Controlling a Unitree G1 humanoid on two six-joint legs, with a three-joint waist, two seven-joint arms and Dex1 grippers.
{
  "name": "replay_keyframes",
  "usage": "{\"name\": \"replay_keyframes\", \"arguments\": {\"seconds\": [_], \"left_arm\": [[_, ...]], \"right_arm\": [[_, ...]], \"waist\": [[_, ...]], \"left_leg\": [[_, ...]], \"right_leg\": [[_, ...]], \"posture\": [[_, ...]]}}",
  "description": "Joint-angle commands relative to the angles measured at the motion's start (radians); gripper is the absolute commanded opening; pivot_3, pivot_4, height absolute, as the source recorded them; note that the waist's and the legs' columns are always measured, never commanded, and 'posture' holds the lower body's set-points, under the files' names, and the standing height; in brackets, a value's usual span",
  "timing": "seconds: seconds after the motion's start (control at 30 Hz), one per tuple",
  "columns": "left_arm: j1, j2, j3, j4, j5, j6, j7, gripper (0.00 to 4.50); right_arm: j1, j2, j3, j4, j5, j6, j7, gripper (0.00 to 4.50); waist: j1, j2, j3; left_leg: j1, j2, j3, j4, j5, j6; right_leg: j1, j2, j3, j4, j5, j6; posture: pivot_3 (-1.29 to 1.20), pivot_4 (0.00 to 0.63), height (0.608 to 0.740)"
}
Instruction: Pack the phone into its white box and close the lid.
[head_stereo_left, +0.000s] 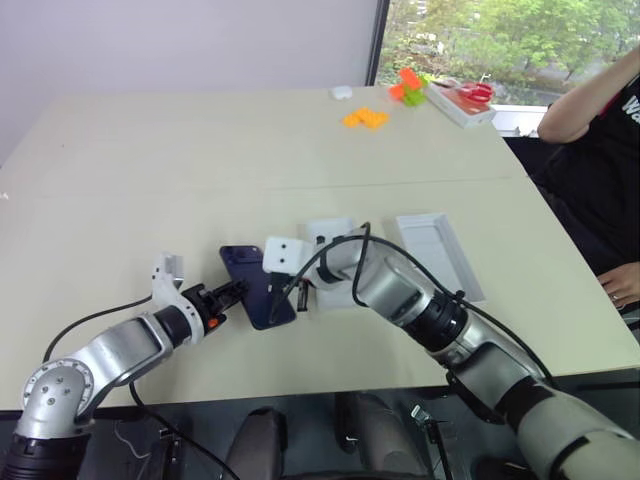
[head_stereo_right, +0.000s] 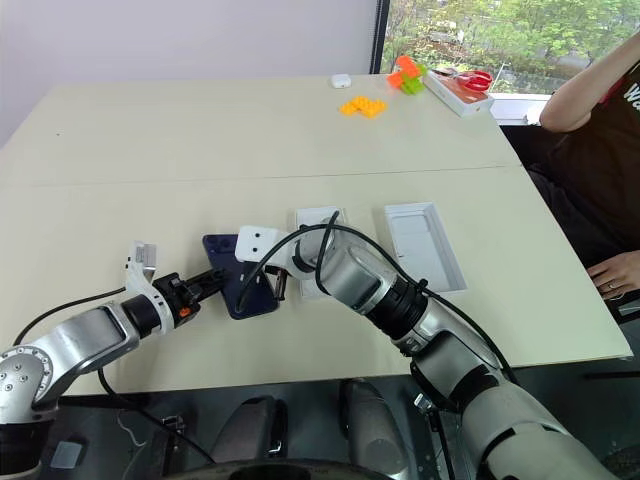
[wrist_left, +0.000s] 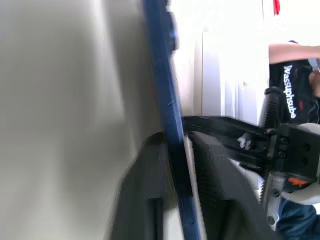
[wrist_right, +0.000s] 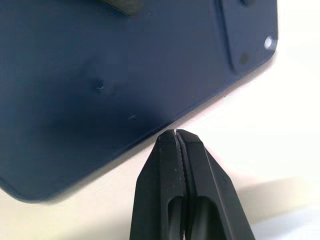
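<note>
Left gripper (head_stereo_left: 232, 293) sits low and near the table's (head_stereo_left: 150, 180) front edge, fingers clamped on the phone (head_stereo_left: 257, 287); the left wrist view shows one finger (wrist_left: 145, 195) on each face of the phone's thin edge. Phone is dark navy, held at its left long edge, tilted up off the table on that side (how far off, hard to tell).

Right gripper (head_stereo_left: 297, 292) is just right of the phone, fingertips pressed together, holding nothing; in the right wrist view its closed tips (wrist_right: 178, 142) sit right at the phone's edge, and the camera cluster (wrist_right: 245, 35) is at the far corner of the back.

White box (head_stereo_left: 330, 262) lies just beyond the right gripper, mostly hidden by the right arm, so its inside can't be read. Lid (head_stereo_left: 438, 252) lies further right of that gripper, open side up, apart from the box.

Far beyond both grippers: a small white object (head_stereo_left: 342, 92), orange blocks (head_stereo_left: 364, 118), an orange and green toy (head_stereo_left: 409, 86) and a white tray (head_stereo_left: 458, 104) with red scissors (head_stereo_left: 473, 93). At the right table edge a person in a dark shirt (head_stereo_left: 600, 180) sits, hand (head_stereo_left: 622, 283) beside the table.
</note>
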Motion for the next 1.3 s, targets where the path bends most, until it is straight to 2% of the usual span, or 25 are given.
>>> {"name": "replay_keyframes", "arguments": {"seconds": [0.03, 0.23, 0.33, 0.47, 0.7, 0.77, 0.9, 1.1, 1.3], "left_arm": [[0.009, -0.002, 0.031, -0.025, -0.006, -0.006, -0.005, 0.08], [0.003, -0.019, 0.061, -0.046, -0.006, -0.011, -0.019, 0.08], [-0.055, 0.021, 0.053, -0.073, -0.006, -0.002, -0.002, 0.08], [-0.167, -0.016, 0.017, -0.098, -0.006, -0.01, 0.004, 0.08], [-0.461, -0.178, -0.223, -0.04, 0.04, -0.022, 0.142, 0.08], [-0.486, -0.216, -0.25, -0.027, 0.081, -0.026, 0.147, 0.08], [-0.484, -0.279, -0.289, 0.049, 0.065, -0.026, 0.19, 0.08], [-0.473, -0.319, -0.298, 0.107, 0.076, -0.01, 0.23, 0.08], [-0.498, -0.335, -0.306, 0.162, 0.088, 0.028, 0.222, 0.08]], "right_arm": [[-0.038, -0.032, -0.077, -0.107, 0.022, 0.032, 0.001, 0.0], [-0.024, -0.141, -0.179, -0.25, 0.074, 0.098, 0.02, 0.0], [0.051, -0.217, -0.318, -0.366, 0.154, 0.07, 0.038, 0.0], [0.171, -0.257, -0.479, -0.45, 0.273, 0.007, 0.045, 0.0], [0.447, -0.347, -0.673, -0.469, 0.4, -0.084, 0.039, 0.0], [0.491, -0.367, -0.703, -0.461, 0.427, -0.082, 0.038, 0.0], [0.575, -0.422, -0.733, -0.454, 0.451, -0.098, 0.031, 0.0], [0.626, -0.463, -0.788, -0.471, 0.499, -0.082, 0.004, 0.0], [0.694, -0.499, -0.85, -0.48, 0.591, -0.101, 0.039, 0.0]], "waist": [[0.0, 0.0, 0.0], [0.0, 0.0, 0.001], [0.007, 0.0, 0.003], [0.026, 0.0, 0.003], [0.044, 0.0, 0.003], [0.04, 0.0, 0.003], [0.028, 0.0, 0.004], [0.028, 0.0, 0.004], [0.029, 0.0, 0.004]], "left_leg": [[-0.001, 0.0, 0.0, 0.0, 0.0, 0.0], [-0.001, 0.0, 0.0, 0.0, 0.0, 0.0], [-0.002, -0.001, 0.0, 0.0, 0.0, 0.0], [-0.004, -0.001, 0.001, 0.0, 0.0, 0.0], [-0.006, -0.004, 0.001, 0.001, 0.0, 0.0], [-0.005, -0.005, 0.002, 0.001, 0.0, 0.0], [-0.003, -0.004, 0.002, 0.001, 0.0, 0.0], [0.0, -0.003, 0.002, 0.001, 0.0, 0.0], [0.0, -0.004, 0.001, 0.001, 0.0, 0.0]], "right_leg": [[0.0, 0.0, 0.0, 0.0, 0.0, 0.0], [-0.001, 0.0, 0.0, -0.001, 0.0, 0.0], [-0.002, 0.0, -0.001, -0.001, -0.001, 0.001], [-0.002, 0.0, 0.0, -0.001, -0.001, 0.002], [-0.002, -0.002, 0.0, -0.002, 0.001, 0.0], [-0.002, -0.003, 0.003, -0.002, 0.001, 0.001], [-0.001, -0.001, 0.003, -0.001, 0.001, 0.001], [0.0, 0.002, 0.003, 0.001, -0.001, 0.004], [0.002, 0.001, 0.003, 0.0, -0.001, 0.004]], "posture": [[0.0, 0.15, 0.74], [0.0, 0.15, 0.74], [0.0, 0.15, 0.74], [0.0, 0.15, 0.74], [0.0, 0.15, 0.74], [0.0, 0.15, 0.74], [0.0, 0.15, 0.74], [0.0, 0.15, 0.74], [0.0, 0.15, 0.74]]}}
